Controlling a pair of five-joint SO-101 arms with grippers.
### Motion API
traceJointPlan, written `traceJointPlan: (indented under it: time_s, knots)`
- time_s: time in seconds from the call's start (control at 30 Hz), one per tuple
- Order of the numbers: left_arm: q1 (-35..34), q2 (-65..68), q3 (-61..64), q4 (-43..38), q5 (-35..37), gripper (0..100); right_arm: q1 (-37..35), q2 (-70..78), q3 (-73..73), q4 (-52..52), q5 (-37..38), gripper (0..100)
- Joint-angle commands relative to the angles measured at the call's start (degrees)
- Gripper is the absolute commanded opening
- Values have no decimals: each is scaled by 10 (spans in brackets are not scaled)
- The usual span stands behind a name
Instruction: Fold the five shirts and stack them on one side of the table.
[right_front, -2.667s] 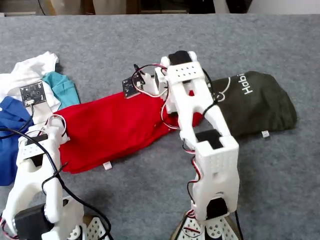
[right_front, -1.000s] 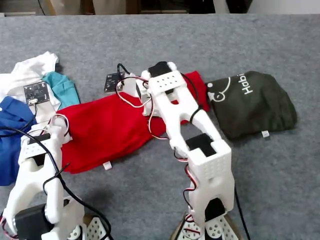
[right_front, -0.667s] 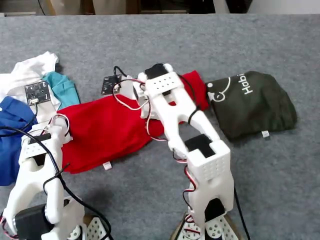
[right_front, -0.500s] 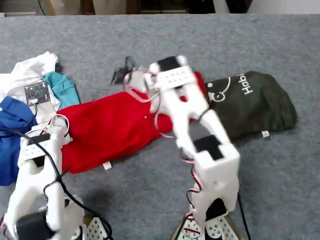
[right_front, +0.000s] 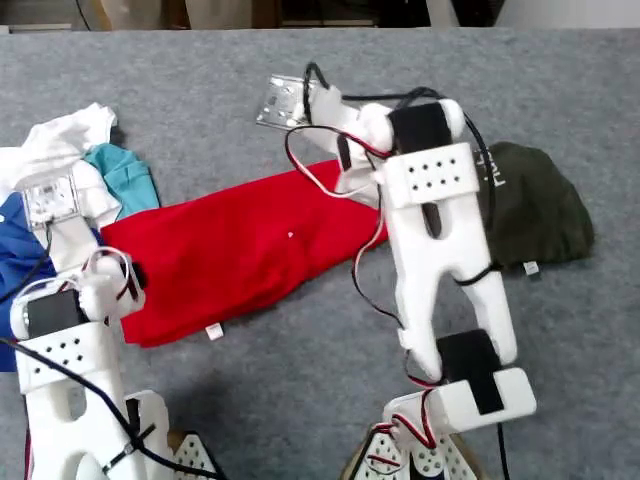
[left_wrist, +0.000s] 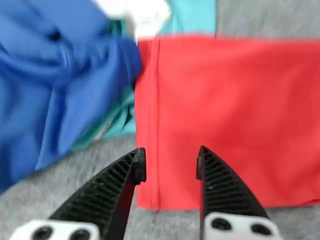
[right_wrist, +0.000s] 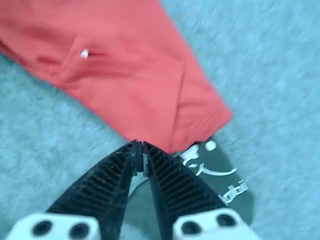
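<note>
Left gripper (left_wrist: 170, 154) hung over near-left part of table (right_front: 300, 380), fingers spread, nothing between them, above left hem of red shirt (right_front: 230, 250). Red shirt lay flat across middle of table. Right gripper (right_wrist: 140, 146) was raised, fingers pressed together, empty, tips over spot where red shirt's right end met dark green shirt (right_front: 545, 215). Dark green shirt lay toward right edge. Heap at left edge: blue shirt (right_front: 10, 250), teal shirt (right_front: 128, 178), white shirt (right_front: 65, 135) farthest.

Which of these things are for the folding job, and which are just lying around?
For the job: red shirt, dark green shirt, blue shirt, teal shirt, white shirt.
Just there: the grey table underneath them.
</note>
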Motion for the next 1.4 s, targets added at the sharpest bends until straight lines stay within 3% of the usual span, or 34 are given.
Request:
traceJointPlan:
  time_s: [0.0, 0.67, 0.83, 0.9, 1.0, 1.17, 1.37]
  knots:
    - [-19, 29, 14, -26, 0, 182, 12, -38, 40, 4, -5, 2]
    - [-14, 387, -55, -156, 33, 178, 8, -48, 72, 3, -5, 2]
    - [-7, 421, -81, -152, 32, 63, 10, -49, 68, 3, -5, 2]
    - [14, 421, -82, -151, 32, 13, 10, -51, 65, 3, -7, 2]
    - [64, 419, -84, -143, 33, 18, 11, -67, 53, 3, -9, 2]
    - [160, 419, -144, -59, 34, 19, 13, -130, 30, -12, -20, 2]
    - [234, 419, -274, 24, 35, 19, 64, -196, 36, -84, -66, 2]
